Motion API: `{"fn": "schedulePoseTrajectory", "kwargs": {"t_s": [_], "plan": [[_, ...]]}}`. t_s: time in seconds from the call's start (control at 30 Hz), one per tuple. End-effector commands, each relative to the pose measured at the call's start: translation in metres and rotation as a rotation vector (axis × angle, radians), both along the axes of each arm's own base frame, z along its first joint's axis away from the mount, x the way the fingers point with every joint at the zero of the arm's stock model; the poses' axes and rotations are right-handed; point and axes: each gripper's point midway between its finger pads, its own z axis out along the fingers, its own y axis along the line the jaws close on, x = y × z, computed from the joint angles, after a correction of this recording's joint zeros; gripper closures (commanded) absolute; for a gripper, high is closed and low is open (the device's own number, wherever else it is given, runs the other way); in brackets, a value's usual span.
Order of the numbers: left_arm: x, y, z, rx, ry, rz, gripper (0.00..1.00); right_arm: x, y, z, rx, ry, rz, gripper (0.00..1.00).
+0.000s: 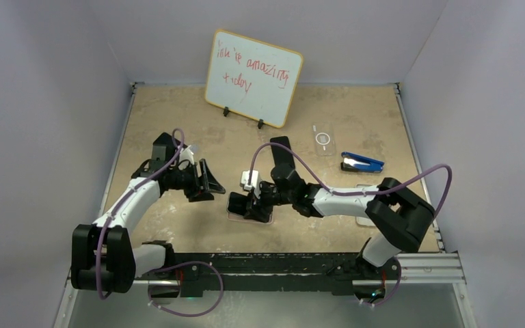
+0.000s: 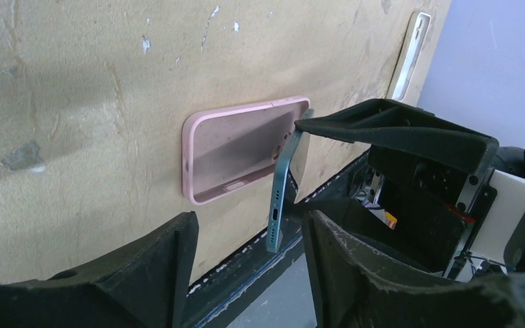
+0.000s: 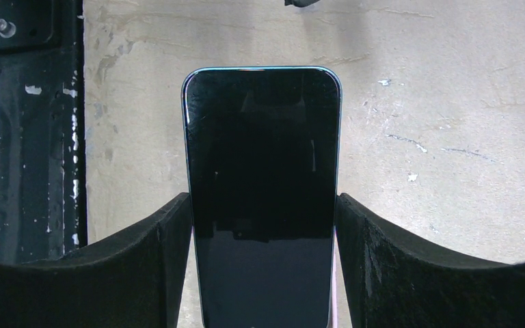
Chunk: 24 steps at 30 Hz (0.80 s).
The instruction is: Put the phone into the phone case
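Note:
A pink phone case (image 2: 236,147) lies open side up on the tan tabletop, close to the near edge. The phone (image 2: 281,195), blue-edged with a black screen (image 3: 263,178), stands tilted over the case; its right end is down at the case and its left end is raised. My right gripper (image 3: 263,229) is shut on the phone's two long sides. In the top view the right gripper (image 1: 254,199) is over the case (image 1: 246,219). My left gripper (image 1: 206,181) hovers just left of the case, and its open fingers (image 2: 157,266) hold nothing.
A whiteboard (image 1: 253,77) with red writing stands at the back. A clear case (image 1: 323,139) and a blue tool (image 1: 362,162) lie at the right rear. A black rail (image 1: 280,263) runs along the near table edge. Walls enclose the sides.

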Motion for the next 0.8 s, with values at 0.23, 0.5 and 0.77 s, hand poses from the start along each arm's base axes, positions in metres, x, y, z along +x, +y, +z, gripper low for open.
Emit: {"fn": "schedulePoseTrajectory", "kwargs": {"t_s": [0.23,0.5,0.77], "plan": [[0.002,-0.004,0.000,-0.037,0.009,-0.002,0.43,0.007,0.023,0.012,0.052,-0.101,0.107,0.51],[-0.003,-0.006,-0.009,-0.055,0.024,-0.011,0.47,0.007,0.015,0.002,0.032,-0.120,0.096,0.51],[-0.006,-0.006,-0.016,-0.052,0.036,-0.010,0.49,0.008,0.015,0.002,0.034,-0.145,0.103,0.51]]}}
